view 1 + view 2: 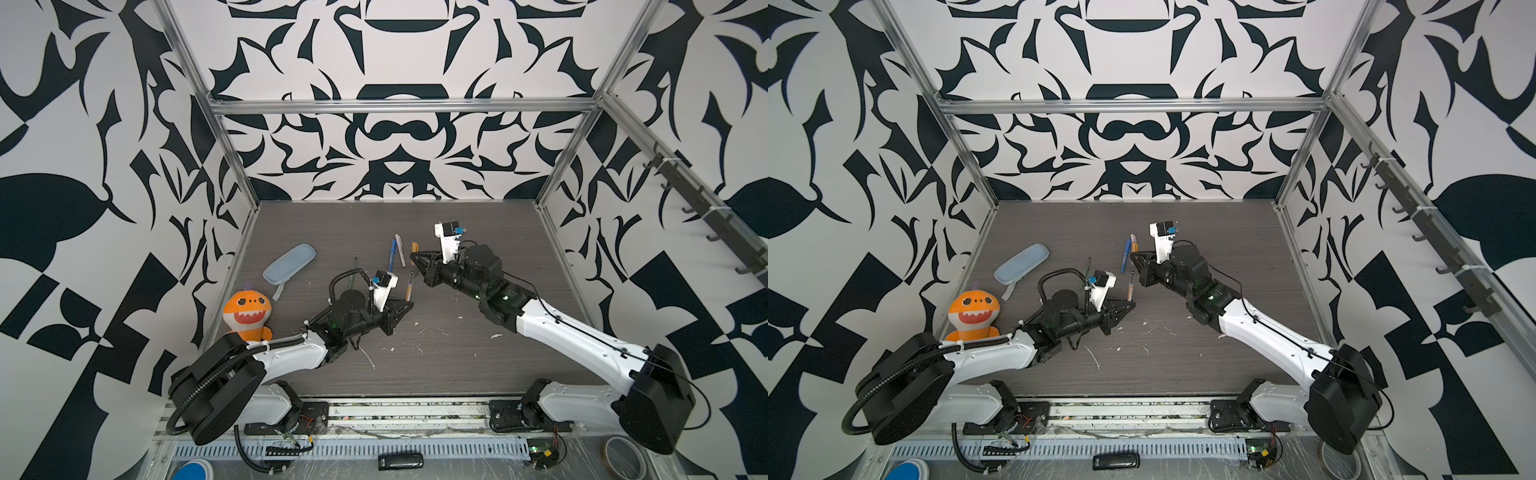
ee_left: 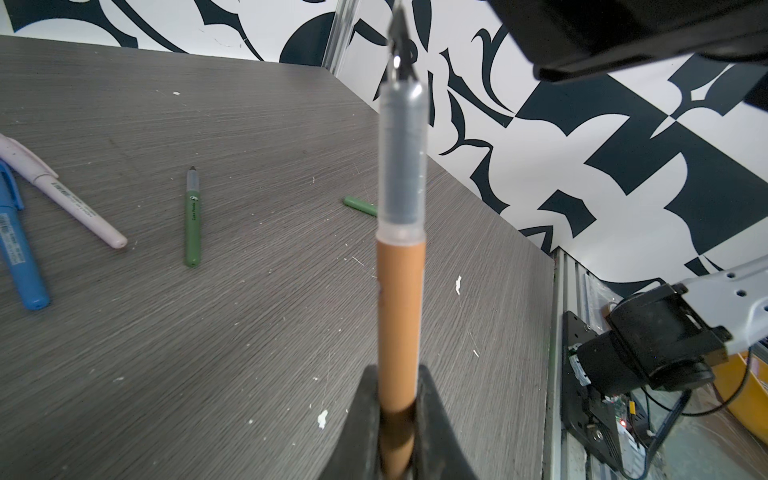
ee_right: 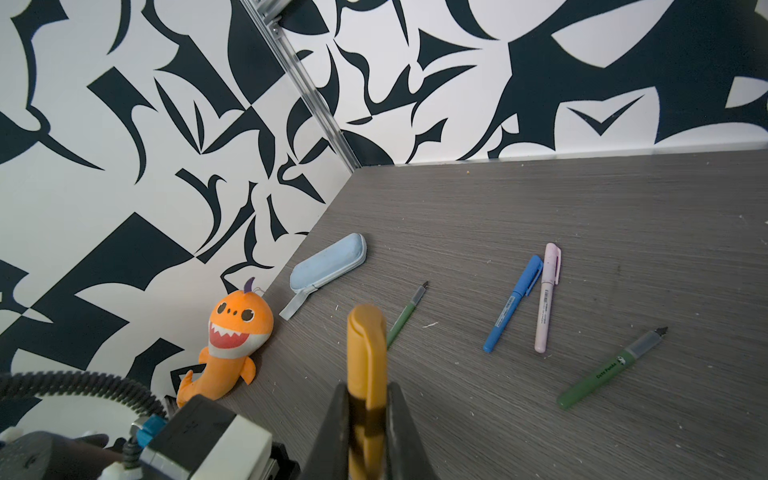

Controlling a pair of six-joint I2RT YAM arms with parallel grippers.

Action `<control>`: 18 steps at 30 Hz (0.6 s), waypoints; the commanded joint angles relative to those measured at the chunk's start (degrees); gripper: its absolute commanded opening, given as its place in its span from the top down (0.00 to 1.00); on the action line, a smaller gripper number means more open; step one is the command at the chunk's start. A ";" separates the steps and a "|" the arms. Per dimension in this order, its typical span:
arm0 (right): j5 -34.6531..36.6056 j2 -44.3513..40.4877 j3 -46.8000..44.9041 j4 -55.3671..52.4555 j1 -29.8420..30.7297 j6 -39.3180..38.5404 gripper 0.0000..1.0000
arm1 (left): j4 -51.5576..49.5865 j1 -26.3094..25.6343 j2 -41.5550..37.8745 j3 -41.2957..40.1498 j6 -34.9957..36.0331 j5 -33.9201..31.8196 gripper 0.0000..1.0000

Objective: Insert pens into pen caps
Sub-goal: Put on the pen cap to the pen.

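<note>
My left gripper (image 2: pixel 399 374) pinches the bare orange pen (image 2: pixel 401 299), my right gripper (image 3: pixel 368 390) the orange cap (image 3: pixel 368 340); blue pen (image 3: pixel 513 305) and pink pen (image 3: pixel 548 297) look capped, both green pens (image 3: pixel 611 370) (image 3: pixel 405 316) uncapped.

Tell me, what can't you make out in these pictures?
Left wrist view: green piece runs behind the held orange pen; pen or cap, unclear.
Right wrist view: orange cap hides a green pen's back end.
Both top views: right arm covers the lettered green pen.
</note>
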 commanded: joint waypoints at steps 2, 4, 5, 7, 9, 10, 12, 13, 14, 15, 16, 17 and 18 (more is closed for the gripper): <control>-0.72 -1.10 -0.82 2.37 0.29 1.15 0.91 | 2.01 -0.11 -1.04 -0.48 -0.03 0.53 0.94; -1.05 -1.28 -1.10 2.45 0.31 1.50 0.92 | 1.95 -0.12 -1.04 -0.39 -0.12 0.40 0.94; -1.26 -1.20 -1.13 2.29 0.33 1.53 0.92 | 1.94 -0.15 -1.02 -0.41 -0.11 0.40 0.94; -1.54 -1.19 -1.37 2.28 0.39 1.78 0.92 | 1.94 -0.20 -0.99 -0.35 -0.14 0.28 0.94; -1.99 -1.26 -1.54 2.45 0.53 1.90 0.93 | 1.91 -0.13 -0.84 -0.41 -0.15 0.28 0.94; -2.10 -1.44 -1.65 2.54 0.51 1.88 0.93 | 1.78 -0.13 -0.79 -0.30 -0.12 0.25 0.94; -2.04 -1.72 -1.74 2.22 0.60 1.88 0.93 | 1.77 -0.14 -0.69 -0.24 -0.18 0.23 0.94; -2.16 -1.80 -1.72 1.97 0.59 1.88 0.93 | 1.83 -0.16 -0.69 -0.22 -0.24 0.21 0.94; -2.10 -1.97 -1.93 1.93 0.60 1.88 0.93 | 1.85 -0.14 -0.55 -0.23 -0.16 0.28 0.94; -1.94 -2.18 -2.09 1.93 0.60 1.81 0.93 | 1.85 -0.10 -0.46 -0.20 -0.23 0.21 0.94; -1.63 -2.45 -2.26 1.68 0.60 1.72 0.93 | 1.85 -0.23 -0.46 -0.19 -0.33 0.24 0.94; -1.61 -2.59 -2.46 1.51 0.60 1.62 0.93 | 2.02 -0.10 -0.45 -0.22 -0.47 0.27 0.94; -1.72 -2.60 -2.79 1.64 0.60 1.75 0.93 | 2.15 -0.23 -0.51 -0.30 -0.70 0.10 0.94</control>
